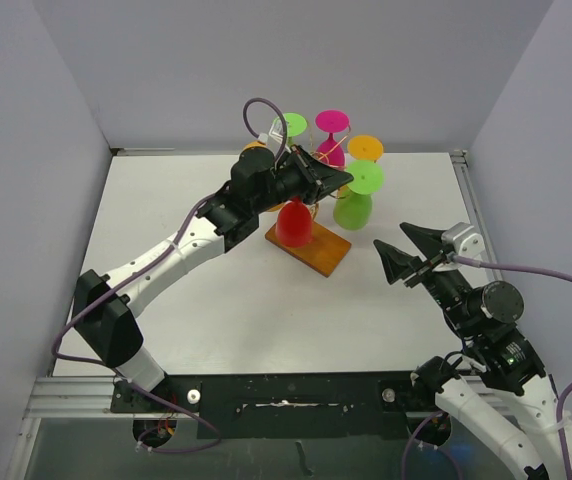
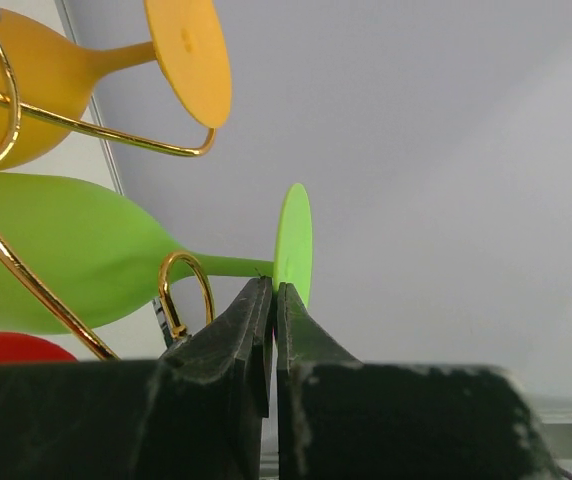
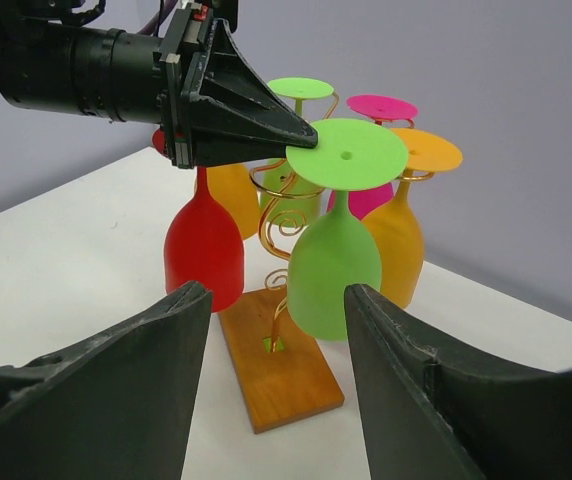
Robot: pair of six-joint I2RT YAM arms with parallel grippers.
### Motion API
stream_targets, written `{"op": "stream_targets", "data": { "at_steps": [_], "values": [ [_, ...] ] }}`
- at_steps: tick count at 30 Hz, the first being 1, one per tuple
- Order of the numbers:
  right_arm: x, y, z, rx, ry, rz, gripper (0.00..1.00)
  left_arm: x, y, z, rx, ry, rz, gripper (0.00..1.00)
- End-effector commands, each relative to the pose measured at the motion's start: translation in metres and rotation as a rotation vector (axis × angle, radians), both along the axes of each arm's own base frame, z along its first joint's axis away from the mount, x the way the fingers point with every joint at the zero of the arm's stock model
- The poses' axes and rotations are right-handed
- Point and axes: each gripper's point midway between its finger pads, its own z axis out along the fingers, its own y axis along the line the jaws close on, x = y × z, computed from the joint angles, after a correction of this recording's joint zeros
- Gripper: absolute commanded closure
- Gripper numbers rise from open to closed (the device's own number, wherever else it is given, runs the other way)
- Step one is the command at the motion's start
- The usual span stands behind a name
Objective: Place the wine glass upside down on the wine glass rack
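Evidently the green wine glass [image 3: 334,262] is held foot-up, stem upright, at the right side of the rack [image 3: 284,378], its foot rim gripped from the left by the shut left pincer [image 3: 311,132], nearer than the part-open, empty right pincer [image 1: 390,238].

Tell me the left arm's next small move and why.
Probably move the left gripper, with the green glass, left onto the rack. The jaws are shut, tips just at the foot's rim, and the glass is held upside down but has yet to be hung on the wine glass rack.
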Motion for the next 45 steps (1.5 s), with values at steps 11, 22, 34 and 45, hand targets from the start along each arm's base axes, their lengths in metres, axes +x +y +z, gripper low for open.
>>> {"op": "stream_targets", "data": {
  "at_steps": [11, 22, 34, 45],
  "values": [
    [-0.005, -0.011, 0.027, 0.056, -0.070, -0.039, 0.43, 0.015, 0.016, 0.038, -0.005, -0.115, 0.098, 1.00],
    [-0.004, -0.012, 0.026, 0.064, -0.069, -0.046, 0.42, 0.023, 0.031, 0.040, 0.006, -0.119, 0.155, 1.00],
    [-0.001, -0.011, 0.024, 0.069, -0.065, -0.048, 0.42, 0.013, 0.044, 0.044, -0.008, -0.126, 0.163, 1.00],
    [-0.001, -0.011, 0.024, 0.074, -0.067, -0.051, 0.41, 0.006, 0.053, 0.041, 0.008, -0.124, 0.176, 1.00]
  ]
}}
